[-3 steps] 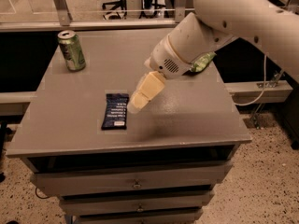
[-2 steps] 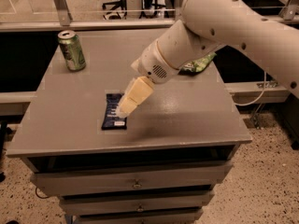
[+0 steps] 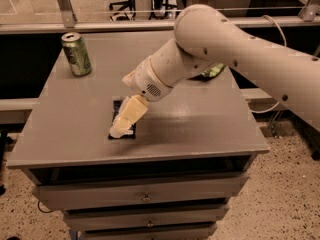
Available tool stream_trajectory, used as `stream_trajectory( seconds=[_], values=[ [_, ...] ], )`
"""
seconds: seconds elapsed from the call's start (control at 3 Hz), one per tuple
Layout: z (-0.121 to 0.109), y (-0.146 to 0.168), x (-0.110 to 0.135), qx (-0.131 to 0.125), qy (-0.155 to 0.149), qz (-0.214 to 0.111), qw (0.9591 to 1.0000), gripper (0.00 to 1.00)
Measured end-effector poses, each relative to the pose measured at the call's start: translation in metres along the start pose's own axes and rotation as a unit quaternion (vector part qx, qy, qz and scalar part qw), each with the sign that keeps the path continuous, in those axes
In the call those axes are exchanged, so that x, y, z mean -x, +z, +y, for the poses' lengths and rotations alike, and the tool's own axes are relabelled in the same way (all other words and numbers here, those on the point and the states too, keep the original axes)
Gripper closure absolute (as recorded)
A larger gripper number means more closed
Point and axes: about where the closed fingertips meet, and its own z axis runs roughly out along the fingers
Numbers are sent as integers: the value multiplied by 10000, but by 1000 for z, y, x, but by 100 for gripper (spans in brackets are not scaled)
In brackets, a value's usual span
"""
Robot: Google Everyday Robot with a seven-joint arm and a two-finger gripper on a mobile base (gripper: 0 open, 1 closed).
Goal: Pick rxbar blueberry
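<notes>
The rxbar blueberry [image 3: 118,107], a flat dark navy bar, lies on the grey table [image 3: 75,129] left of centre near the front. Most of it is hidden under my gripper [image 3: 120,130]; only its dark edges show. My gripper, with cream-coloured fingers, points down and left and sits directly over the bar, its tips at the bar's front end. The white arm reaches in from the upper right.
A green soda can [image 3: 76,54] stands at the table's back left. A green chip bag [image 3: 214,72] lies at the back right, mostly hidden behind the arm. Drawers sit below the table's front edge [image 3: 145,199].
My gripper has moved left and down, from beside the bar's right edge to directly over it, covering most of it. The bar, can and bag have not moved.
</notes>
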Motion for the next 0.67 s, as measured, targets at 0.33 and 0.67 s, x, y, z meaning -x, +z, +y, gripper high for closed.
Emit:
stream_trajectory(
  seconds=[0.33, 0.67],
  values=[
    [2, 14, -5, 96, -8, -30, 9999, 0],
    [1, 23, -10, 194, 66, -32, 9998, 18]
  ],
)
